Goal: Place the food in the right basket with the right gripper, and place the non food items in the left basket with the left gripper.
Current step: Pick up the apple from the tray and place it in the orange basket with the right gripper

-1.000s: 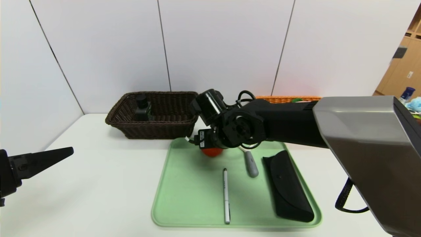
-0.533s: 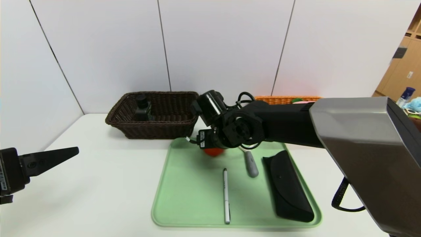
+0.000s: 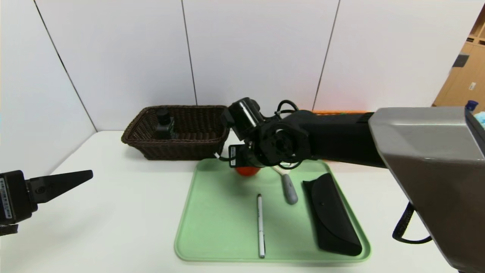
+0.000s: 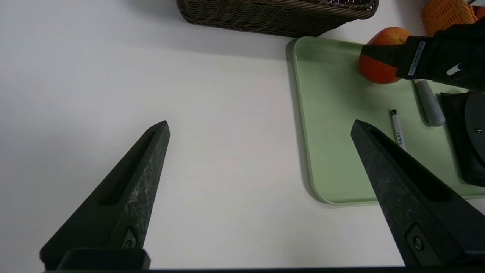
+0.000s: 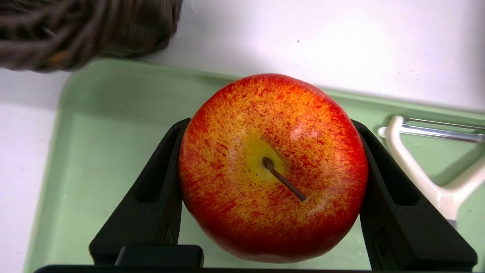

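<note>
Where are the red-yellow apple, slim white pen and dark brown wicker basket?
Red-yellow apple (image 5: 273, 167): right wrist view, top around stem.
Slim white pen (image 3: 260, 227): head view, mid barrel.
Dark brown wicker basket (image 3: 182, 149): head view, front wall.

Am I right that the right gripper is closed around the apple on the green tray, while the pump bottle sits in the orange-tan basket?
Not quite. The pump bottle sits in the dark brown basket, not the orange-tan one, as the head view shows. The rest holds: the right gripper has its fingers against both sides of the apple over the green tray.
</note>
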You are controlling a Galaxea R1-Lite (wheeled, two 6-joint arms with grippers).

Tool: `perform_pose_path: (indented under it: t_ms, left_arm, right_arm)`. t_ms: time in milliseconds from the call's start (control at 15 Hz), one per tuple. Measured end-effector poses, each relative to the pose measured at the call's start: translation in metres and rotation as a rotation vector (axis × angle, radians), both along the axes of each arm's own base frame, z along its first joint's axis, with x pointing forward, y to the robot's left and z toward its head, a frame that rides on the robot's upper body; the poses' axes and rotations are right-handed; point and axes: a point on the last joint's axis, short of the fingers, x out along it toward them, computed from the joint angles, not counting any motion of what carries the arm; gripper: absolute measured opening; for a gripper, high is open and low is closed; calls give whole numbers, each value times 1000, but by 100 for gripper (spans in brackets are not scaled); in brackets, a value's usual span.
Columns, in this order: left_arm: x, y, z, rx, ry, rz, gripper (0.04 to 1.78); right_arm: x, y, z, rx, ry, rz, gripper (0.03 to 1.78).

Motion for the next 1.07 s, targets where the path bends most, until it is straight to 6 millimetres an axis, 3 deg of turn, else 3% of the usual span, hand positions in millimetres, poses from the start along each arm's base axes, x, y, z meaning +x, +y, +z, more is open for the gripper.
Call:
perform_pose_path:
  t_ms: [333,667,867,1067]
  left_arm:
    - [1,0,-1,1,6,0,169]
    - [3,-1,1,-5,7,-26,169]
    - [5,-1,0,1,12,-31,169]
    - [6,-1,0,2,14,-31,169]
  right_arm:
    - [-8,-25,53,91,-84,-39,123]
    - [16,-121,115,121,-217,-216,123]
    - [28,-171,128,125,-236,-297,123]
    - [44,-203,116,113,-205,-374,123]
